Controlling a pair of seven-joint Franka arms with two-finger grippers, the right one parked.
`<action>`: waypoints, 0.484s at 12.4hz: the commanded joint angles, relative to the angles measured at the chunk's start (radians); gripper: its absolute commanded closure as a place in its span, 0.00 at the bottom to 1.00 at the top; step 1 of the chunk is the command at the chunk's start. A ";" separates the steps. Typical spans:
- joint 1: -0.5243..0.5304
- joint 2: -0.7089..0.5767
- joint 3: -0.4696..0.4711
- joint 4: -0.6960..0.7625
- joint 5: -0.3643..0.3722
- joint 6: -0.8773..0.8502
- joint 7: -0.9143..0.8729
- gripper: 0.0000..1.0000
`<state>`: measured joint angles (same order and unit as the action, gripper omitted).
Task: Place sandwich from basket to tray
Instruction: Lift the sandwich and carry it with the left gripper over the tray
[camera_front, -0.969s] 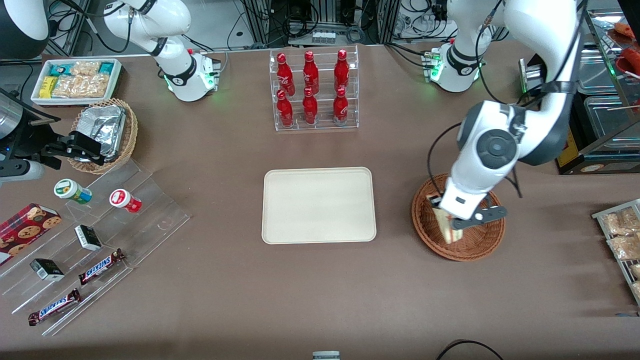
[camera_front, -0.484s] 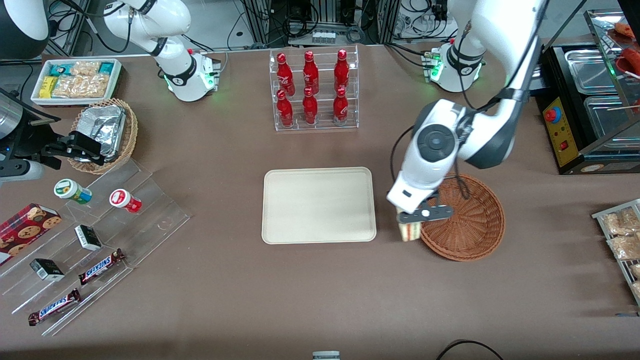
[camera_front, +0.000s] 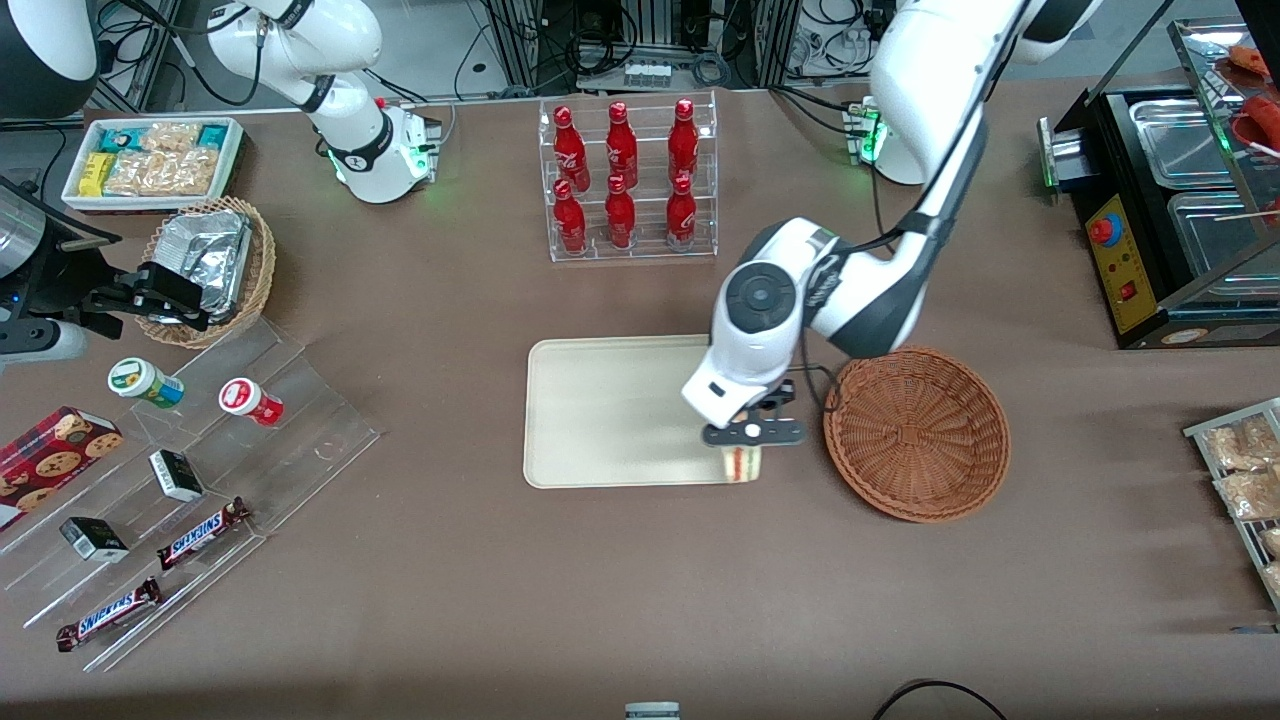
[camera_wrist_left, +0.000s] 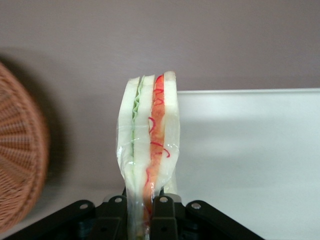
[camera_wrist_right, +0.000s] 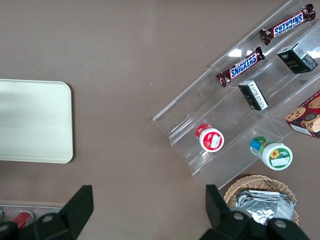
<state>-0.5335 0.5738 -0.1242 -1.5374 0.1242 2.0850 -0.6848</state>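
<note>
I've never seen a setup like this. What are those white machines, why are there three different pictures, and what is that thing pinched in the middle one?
The white machines are two robot arms bolted to a brown table. One picture looks down on the table from the front; the other two come from small cameras on each arm's wrist.

The working arm ends in a black two-fingered claw. It is shut on the small triangular white-bread sandwich with red and green filling, wrapped in clear film. The close-up wrist picture shows that sandwich squeezed between the fingers.

The claw hangs over the edge of the flat cream-white rectangular tray, beside the round reddish-brown wicker basket, which holds nothing now.

Also on the table: red bottles in a clear rack, chocolate bars on clear steps, and a tan basket of foil packets.
</note>
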 joint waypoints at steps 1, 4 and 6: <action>-0.055 0.072 0.014 0.098 0.006 -0.014 -0.003 1.00; -0.085 0.101 0.014 0.132 0.015 -0.014 0.046 1.00; -0.092 0.107 0.014 0.132 0.015 -0.016 0.062 1.00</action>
<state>-0.6068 0.6571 -0.1241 -1.4470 0.1253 2.0853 -0.6452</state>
